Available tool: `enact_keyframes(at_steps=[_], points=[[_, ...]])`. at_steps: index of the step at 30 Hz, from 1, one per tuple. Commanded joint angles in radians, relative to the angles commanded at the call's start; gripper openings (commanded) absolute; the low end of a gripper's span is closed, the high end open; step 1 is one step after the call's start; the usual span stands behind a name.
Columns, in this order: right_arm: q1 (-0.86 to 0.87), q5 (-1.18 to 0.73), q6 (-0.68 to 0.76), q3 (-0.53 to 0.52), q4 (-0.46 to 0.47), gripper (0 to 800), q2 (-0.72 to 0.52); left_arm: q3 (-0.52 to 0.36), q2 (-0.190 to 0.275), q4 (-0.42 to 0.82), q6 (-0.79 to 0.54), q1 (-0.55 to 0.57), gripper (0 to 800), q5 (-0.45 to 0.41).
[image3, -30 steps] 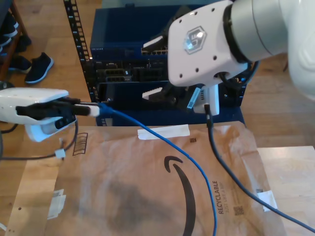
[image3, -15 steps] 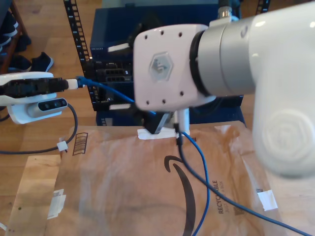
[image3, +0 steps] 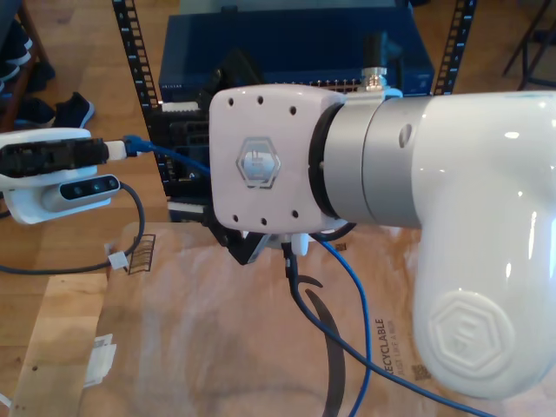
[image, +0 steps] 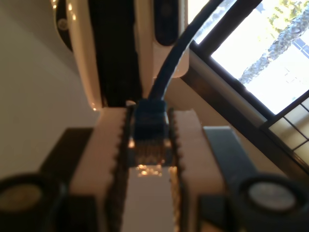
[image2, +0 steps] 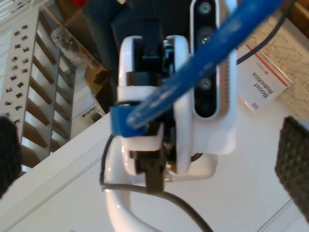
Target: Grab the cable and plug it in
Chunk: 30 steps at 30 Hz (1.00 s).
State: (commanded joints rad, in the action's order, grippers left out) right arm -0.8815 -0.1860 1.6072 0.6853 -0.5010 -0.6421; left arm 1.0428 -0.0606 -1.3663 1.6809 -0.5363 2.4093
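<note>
While pinched (my first hand [image: 148,159]), cable [image: 169,67]

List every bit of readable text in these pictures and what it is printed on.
"RECYCLABLE": on the brown paper packaging under the arms; the finer print beside it is too small to read.
"Boost Robotics": on a white card in the second wrist view.
The small white labels on the paper are unreadable.
</note>
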Motion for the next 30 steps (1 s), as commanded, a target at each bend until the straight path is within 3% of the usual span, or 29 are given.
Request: enact_keyframes(at_steps=[6, 9, 30], points=[[0.000, 0.000, 0.003, -0.002, -0.002, 540, 0.000, -0.002, 0.000, 0.000, 0.000, 0.002, 7, 0.008], [-0.008, 0.000, 0.005, 0.000, -0.002, 514, 0.000, -0.006, 0.003, 0.000, 0.000, 0.002, 8, 0.018], [-0.063, 0.009, 0.005, 0.005, 0.005, 442, -0.012, -0.026, 0.009, 0.005, 0.006, 0.006, 20, 0.064]])
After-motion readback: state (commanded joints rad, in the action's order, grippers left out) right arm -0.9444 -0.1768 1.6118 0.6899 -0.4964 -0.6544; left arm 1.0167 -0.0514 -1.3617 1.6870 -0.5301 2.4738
